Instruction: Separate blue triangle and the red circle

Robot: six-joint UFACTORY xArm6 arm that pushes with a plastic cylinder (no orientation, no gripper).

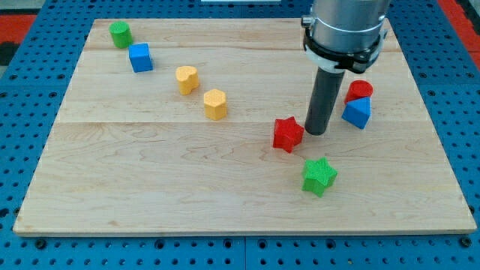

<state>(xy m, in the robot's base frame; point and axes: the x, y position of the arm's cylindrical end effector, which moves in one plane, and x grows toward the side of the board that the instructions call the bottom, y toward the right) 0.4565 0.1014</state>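
Observation:
The blue triangle [357, 112] lies at the view's right on the wooden board [150, 180]. The red circle [359, 91] sits just above it, touching or nearly touching it. My tip [316, 133] rests on the board a short way to the left of the blue triangle. It is right next to the red star [288, 134], on that star's right side.
A green star [319, 176] lies below my tip. A yellow hexagon [215, 103] and a yellow heart-like block [187, 79] sit mid-board. A blue cube [140, 57] and a green cylinder [120, 34] are at the top left.

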